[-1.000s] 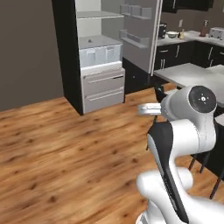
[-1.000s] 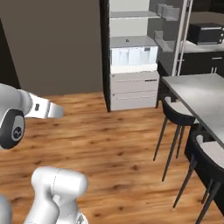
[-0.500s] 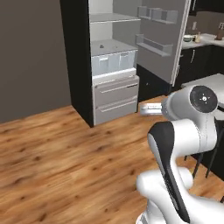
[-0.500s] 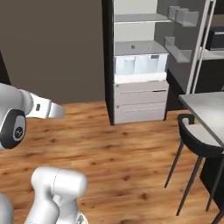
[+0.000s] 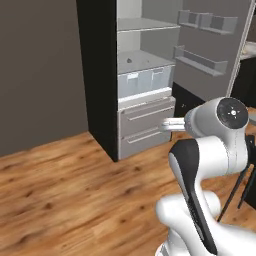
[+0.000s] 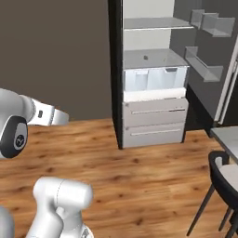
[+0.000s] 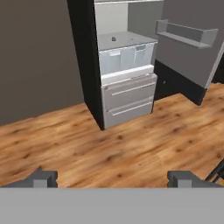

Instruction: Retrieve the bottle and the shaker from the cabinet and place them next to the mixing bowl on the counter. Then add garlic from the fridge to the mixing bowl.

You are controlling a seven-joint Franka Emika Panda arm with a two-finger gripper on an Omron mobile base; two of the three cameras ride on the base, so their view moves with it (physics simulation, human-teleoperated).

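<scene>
Base driven closer; fridge (image 7: 124, 74) ahead of open tool (image 7: 113, 177), apart.

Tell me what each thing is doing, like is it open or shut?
fridge: door swung open, pale inside showing.
translucent drawers: pushed in.
lower grey drawers: shut.
garlic: a small speck on the shelf, too small to be sure.
gripper: open, holding nothing.

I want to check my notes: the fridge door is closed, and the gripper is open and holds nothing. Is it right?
Not quite. The fridge door is open, not closed: the right base view shows its shelves and drawers exposed. The rest stands: in the hand view the gripper is open and holds nothing.
</scene>
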